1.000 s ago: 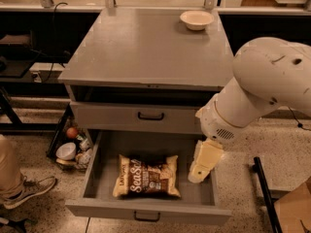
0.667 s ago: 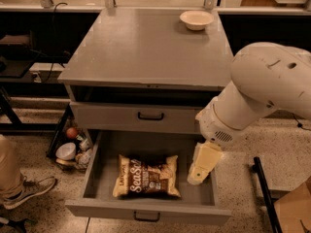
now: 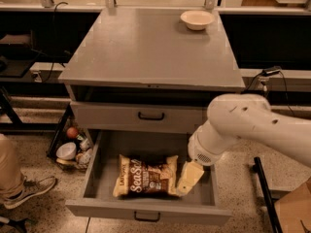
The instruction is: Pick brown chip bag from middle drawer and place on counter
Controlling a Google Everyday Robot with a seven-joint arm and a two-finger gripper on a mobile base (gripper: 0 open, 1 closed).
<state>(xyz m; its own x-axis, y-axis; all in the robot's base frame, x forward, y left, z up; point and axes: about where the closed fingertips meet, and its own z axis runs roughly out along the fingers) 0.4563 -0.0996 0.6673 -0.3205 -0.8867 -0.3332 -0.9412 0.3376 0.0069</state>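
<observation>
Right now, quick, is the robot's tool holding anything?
Cream tool: cannot be told; it is in the wide grey metal drawer, at the right end of the crinkly brown chip bag.

A cream round bowl [image 3: 197, 19] sits near the grey tabletop's [image 3: 146, 52] far right corner. Left on the floor [image 3: 34, 157]: a cluttered black wire basket [image 3: 72, 148] and grey sneaker [image 3: 30, 190], well apart from the gripper [image 3: 189, 177] in the drawer [image 3: 146, 210].

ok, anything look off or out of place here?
Nothing stands out. The crinkly brown chip bag lies flat in the open grey metal middle drawer, the cream gripper at its right end. The cream round bowl sits upright on the matte grey counter.
</observation>
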